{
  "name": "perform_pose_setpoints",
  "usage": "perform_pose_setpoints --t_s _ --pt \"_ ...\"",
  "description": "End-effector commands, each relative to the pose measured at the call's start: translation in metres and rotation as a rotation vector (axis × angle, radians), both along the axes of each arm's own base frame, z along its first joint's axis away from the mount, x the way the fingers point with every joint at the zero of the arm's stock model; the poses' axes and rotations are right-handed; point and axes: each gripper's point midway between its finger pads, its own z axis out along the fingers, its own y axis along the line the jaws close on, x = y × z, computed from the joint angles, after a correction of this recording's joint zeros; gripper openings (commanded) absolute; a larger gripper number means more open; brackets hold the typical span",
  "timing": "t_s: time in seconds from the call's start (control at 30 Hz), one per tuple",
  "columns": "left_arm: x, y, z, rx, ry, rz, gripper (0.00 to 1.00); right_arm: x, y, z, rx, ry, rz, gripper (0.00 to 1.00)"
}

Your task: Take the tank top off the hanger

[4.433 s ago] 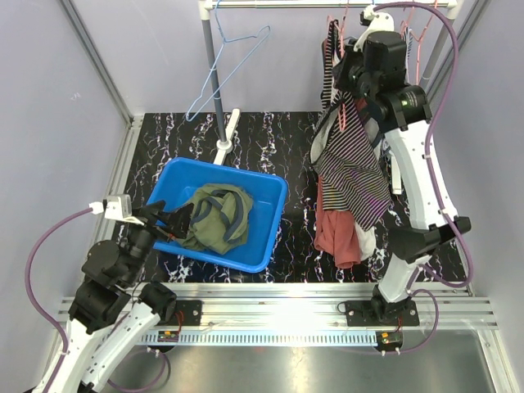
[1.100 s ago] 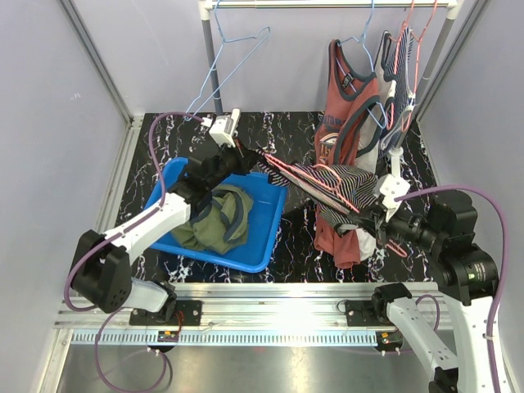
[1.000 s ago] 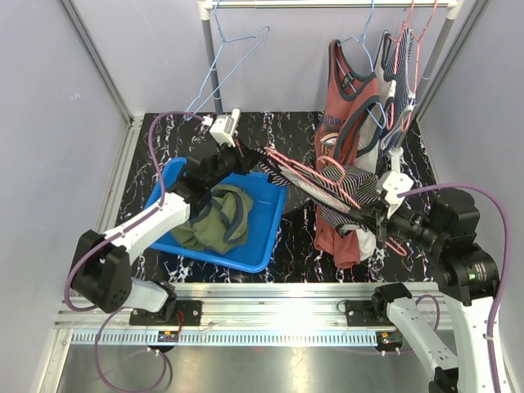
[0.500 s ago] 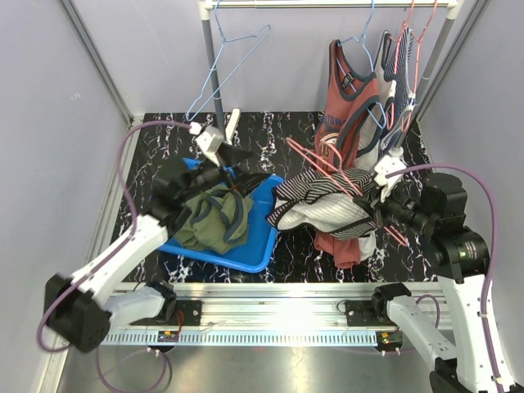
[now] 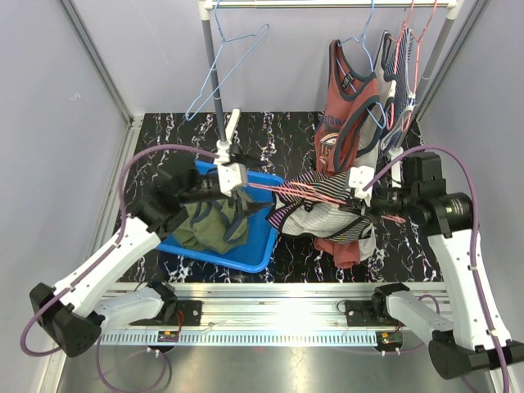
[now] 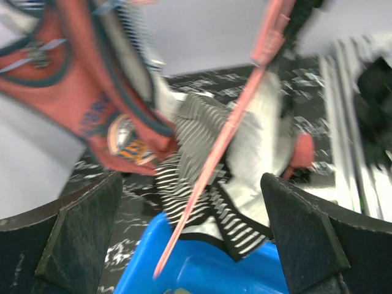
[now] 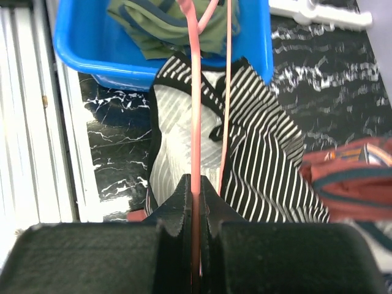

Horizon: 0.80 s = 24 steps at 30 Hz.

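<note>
The black-and-white striped tank top (image 5: pixel 318 219) sags in a bunch beside the blue bin, draped under the pink hanger (image 5: pixel 299 193). It also shows in the left wrist view (image 6: pixel 199 156) and the right wrist view (image 7: pixel 260 162). My right gripper (image 5: pixel 361 201) is shut on the hanger's rod (image 7: pixel 195 104), which points left toward the bin. My left gripper (image 5: pixel 244 185) is open and empty above the bin's far rim, facing the hanger's tip (image 6: pixel 229 131). Whether a strap still sits on the hanger is unclear.
The blue bin (image 5: pixel 246 263) holds an olive garment (image 5: pixel 214 219). A clothes rack at the back carries a rust tank top (image 5: pixel 344 106), more hangers, and a bare blue wire hanger (image 5: pixel 233 61). A reddish garment (image 5: pixel 340 244) lies under the striped top.
My left gripper let go of the striped top's edge and swung back over the bin. The top fell from stretched to slumped beside the bin. My right gripper came down from the rack with the hanger.
</note>
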Motion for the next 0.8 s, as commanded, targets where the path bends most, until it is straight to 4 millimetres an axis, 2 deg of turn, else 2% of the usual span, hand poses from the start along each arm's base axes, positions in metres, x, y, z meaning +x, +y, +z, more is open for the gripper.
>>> perform_pose_setpoints --t_s 0.0,0.07,0.2,0.33,0.37,0.43,0.57,0.6,0.63,0.7,0.73,0.77 --pt "-0.022 -0.018 -0.004 0.079 -0.085 -0.147 0.97 -0.008 0.012 0.024 0.023 -0.125 0.168 0.00" --pt "-0.028 -0.026 -0.011 0.108 -0.076 -0.173 0.95 -0.007 0.014 0.025 0.022 -0.130 0.192 0.00" --pt "-0.019 -0.039 -0.020 0.139 -0.078 -0.160 0.88 -0.014 0.021 0.026 0.057 -0.126 0.245 0.00" --pt "-0.006 -0.049 -0.018 0.118 -0.090 -0.106 0.78 -0.018 0.023 0.025 0.080 -0.117 0.260 0.00" --pt "-0.005 -0.051 -0.017 0.118 -0.097 -0.106 0.72 -0.019 0.023 0.025 0.082 -0.118 0.261 0.00" --pt "-0.003 -0.056 -0.024 0.136 -0.086 -0.112 0.66 -0.020 0.024 0.025 0.083 -0.121 0.264 0.00" --pt "-0.002 -0.061 -0.032 0.171 -0.082 -0.120 0.40 -0.021 0.024 0.025 0.084 -0.125 0.266 0.00" --pt "-0.001 -0.060 -0.033 0.175 -0.080 -0.108 0.14 -0.021 0.024 0.024 0.084 -0.122 0.266 0.00" --pt "-0.001 -0.060 -0.032 0.171 -0.081 -0.102 0.02 -0.021 0.024 0.022 0.086 -0.113 0.265 0.00" --pt "0.000 -0.057 -0.027 0.150 -0.066 -0.077 0.00 -0.022 0.024 0.022 0.097 -0.103 0.258 0.01" --pt "-0.001 -0.056 -0.027 0.141 -0.055 -0.068 0.00 -0.022 0.025 0.019 0.104 -0.085 0.248 0.08" --pt "-0.003 -0.053 -0.025 0.121 -0.012 -0.050 0.00 -0.019 0.025 0.024 0.128 -0.070 0.209 0.28"
